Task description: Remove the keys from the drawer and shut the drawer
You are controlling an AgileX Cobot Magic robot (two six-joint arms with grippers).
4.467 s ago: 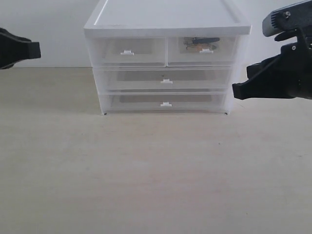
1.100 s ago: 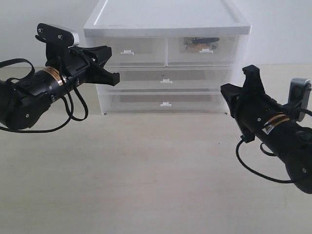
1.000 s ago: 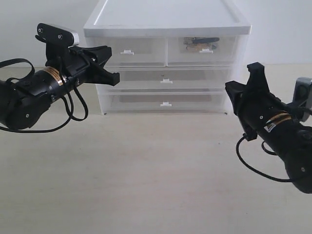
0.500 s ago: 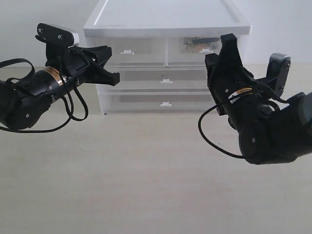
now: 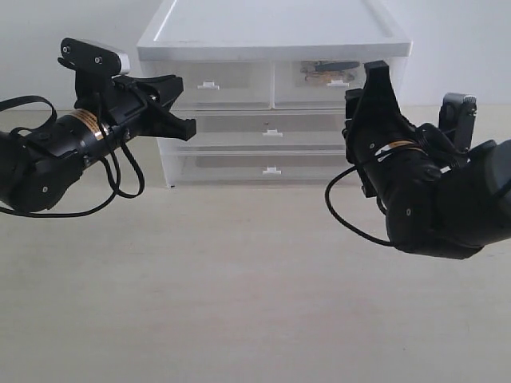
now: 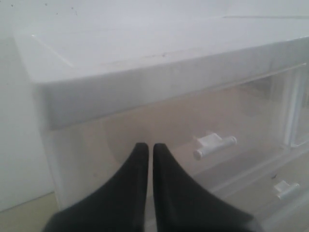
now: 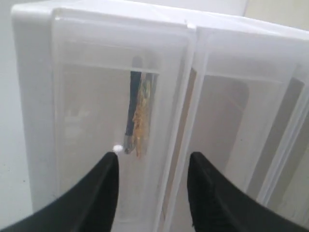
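**Left side.** The left gripper (image 6: pixel 146 146) had its fingers pressed together, with only a hairline gap between them. It hovered in front of the upper left corner of the drawer cabinet (image 5: pixel 271 32), near the left-hand small drawer (image 5: pixel 209 84) and beside that drawer's tab (image 6: pixel 215 143). The pictures did not settle whether it touched the cabinet. Judged from this position, it had no part in the grasp and might only have been placed to steady the unit.

**Right side.** The right gripper (image 7: pixel 152 157) was partly open, fingertips pointing at the front of the drawer (image 5: pixel 335 89). This was the right one of the two small upper drawers, and it was fully shut. The small white tab handle (image 5: pixel 338 82) sat just beside one fingertip in the right wrist view and was not yet between the fingers.

**Step in hand.** Approach for opening; no part of the task was complete.

**Next move.** It called for centring the parted fingers on the tab, closing on it, and pulling straight out. The tab is small, so a slip seemed likely.

**Task item.** The keys (image 7: pixel 137 121) lay inside the shut drawer, towards its front. Through the cloudy plastic they showed as a dark strap alongside a gold and brass cluster.
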